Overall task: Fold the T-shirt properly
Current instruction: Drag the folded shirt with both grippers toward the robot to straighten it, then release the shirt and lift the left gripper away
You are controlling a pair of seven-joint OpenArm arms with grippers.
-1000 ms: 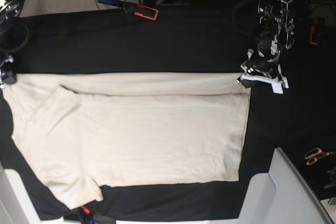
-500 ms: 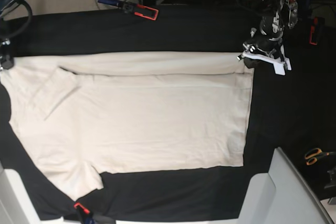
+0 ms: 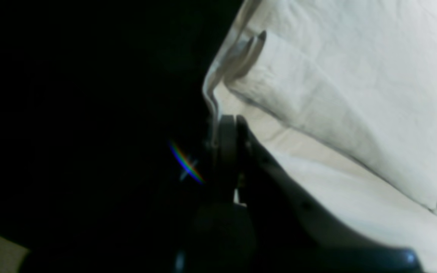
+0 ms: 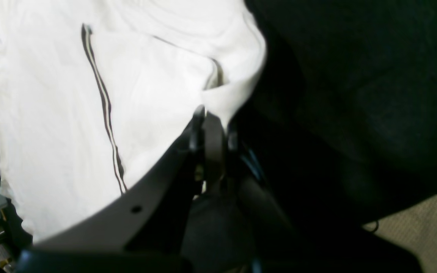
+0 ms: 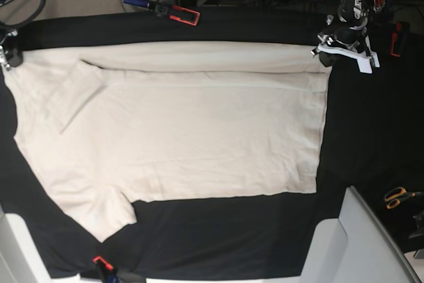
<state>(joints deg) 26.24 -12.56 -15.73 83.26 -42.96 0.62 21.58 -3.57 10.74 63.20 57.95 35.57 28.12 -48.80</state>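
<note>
The cream T-shirt (image 5: 179, 130) lies spread on the black table cloth (image 5: 218, 28), with its far long edge folded over as a narrow band and one sleeve (image 5: 76, 94) turned in at the left. My left gripper (image 5: 324, 52) is shut on the shirt's far right corner; in the left wrist view the cloth edge (image 3: 212, 94) rises out of that gripper (image 3: 228, 123). At the left edge, my right gripper (image 5: 8, 57) is shut on the far left corner. The right wrist view shows the shirt (image 4: 70, 94) pinched in that gripper (image 4: 211, 115).
Orange-handled scissors (image 5: 399, 196) lie at the right edge. A red and black tool (image 5: 172, 11) lies on the far side of the cloth. A grey-white box (image 5: 361, 243) stands at the bottom right. A small red item (image 5: 101, 262) sits at the near edge.
Both grippers have moved toward the far side of the table, dragging the shirt's folded far edge and the whole shirt that way. Both stay shut on their corners.
</note>
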